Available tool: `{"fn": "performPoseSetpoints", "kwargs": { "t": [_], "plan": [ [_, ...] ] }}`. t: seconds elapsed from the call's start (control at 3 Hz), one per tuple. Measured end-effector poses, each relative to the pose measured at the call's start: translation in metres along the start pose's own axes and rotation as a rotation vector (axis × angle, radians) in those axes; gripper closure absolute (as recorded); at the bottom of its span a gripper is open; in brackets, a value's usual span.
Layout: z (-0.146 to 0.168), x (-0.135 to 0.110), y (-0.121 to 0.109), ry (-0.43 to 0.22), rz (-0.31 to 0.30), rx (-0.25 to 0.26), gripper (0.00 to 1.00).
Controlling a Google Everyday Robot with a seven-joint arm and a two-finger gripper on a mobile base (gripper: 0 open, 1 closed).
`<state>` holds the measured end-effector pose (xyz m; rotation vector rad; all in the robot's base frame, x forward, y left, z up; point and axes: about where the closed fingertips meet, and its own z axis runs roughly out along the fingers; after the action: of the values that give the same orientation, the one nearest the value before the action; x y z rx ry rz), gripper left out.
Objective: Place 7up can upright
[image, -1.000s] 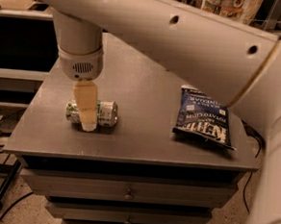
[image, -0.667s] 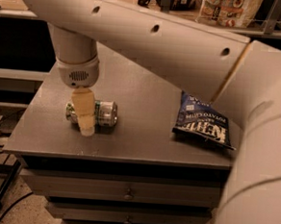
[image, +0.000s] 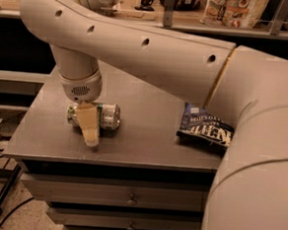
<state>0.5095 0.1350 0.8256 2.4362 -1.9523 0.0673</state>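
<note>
Currently logged, from the gripper outward.

Item 1, gripper (image: 90, 131): low over the front left of the table (image: 142, 136), its tan tip down in front of the 7up can (image: 109, 116), crossing the can's middle. It is not clamped on the can yet. Since a second ago it has dropped slightly toward the table's front edge.

Item 2, 7up can: lying on its side, silver end facing right, touching the tabletop. Position unchanged.

Item 3, arm (image: 139, 47): it has swung in and now fills much more of my view than before.

Item 4, dark blue chip bag (image: 204, 131): flat at the table's right, its right edge now covered by the arm.

Item 5, drawers (image: 130, 200): below the tabletop.
</note>
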Motion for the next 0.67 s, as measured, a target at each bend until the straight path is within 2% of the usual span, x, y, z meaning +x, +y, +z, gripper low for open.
{"fn": "performPoseSetpoints", "kwargs": {
  "t": [0.67],
  "plan": [
    [-0.012,-0.0097,0.0046,-0.017,0.005,0.022,0.62]
  ]
}}
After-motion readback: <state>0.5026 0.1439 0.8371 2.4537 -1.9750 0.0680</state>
